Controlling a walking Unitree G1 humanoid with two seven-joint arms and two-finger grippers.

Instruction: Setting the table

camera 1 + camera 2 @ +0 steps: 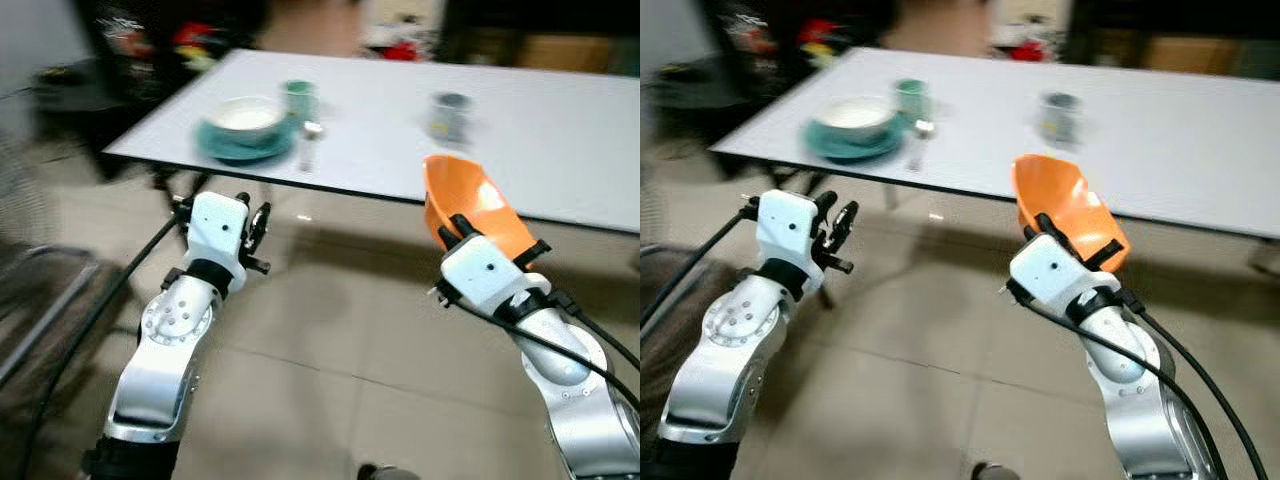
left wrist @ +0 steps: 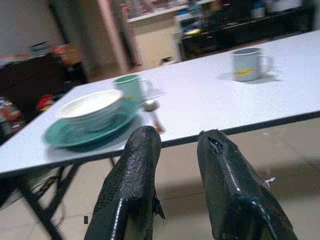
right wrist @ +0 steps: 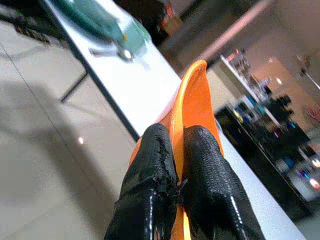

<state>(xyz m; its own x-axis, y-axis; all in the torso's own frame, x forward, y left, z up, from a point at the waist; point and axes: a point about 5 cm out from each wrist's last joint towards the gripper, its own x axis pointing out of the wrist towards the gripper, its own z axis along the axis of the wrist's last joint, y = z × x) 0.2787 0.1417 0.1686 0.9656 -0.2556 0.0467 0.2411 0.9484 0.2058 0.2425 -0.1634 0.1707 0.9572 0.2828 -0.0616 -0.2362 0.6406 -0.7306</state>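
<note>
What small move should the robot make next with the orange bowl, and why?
Probably carry the orange bowl forward and up over the table. The right end effector pinches its rim, but the bowl hangs at the table's near edge, and the gray mug stands just beyond with no dish beside it.

Left arm: silver jointed limb with white wrist housing, raised forward from the lower left, black cable trailing along its outer side. Left gripper [image 2: 177, 165]: two long black textured fingers [image 2: 135, 175], pointing forward, parted by a narrow gap with nothing between them. Right arm: silver jointed limb with white wrist housing, raised forward from the lower right, black cables looping past the forearm. Right gripper [image 3: 175, 155]: two long black textured fingers [image 3: 207, 170] pressed together on the thin rim of an orange plastic bowl [image 1: 475, 205], carried tilted, its hollow facing up and rightward.
</note>
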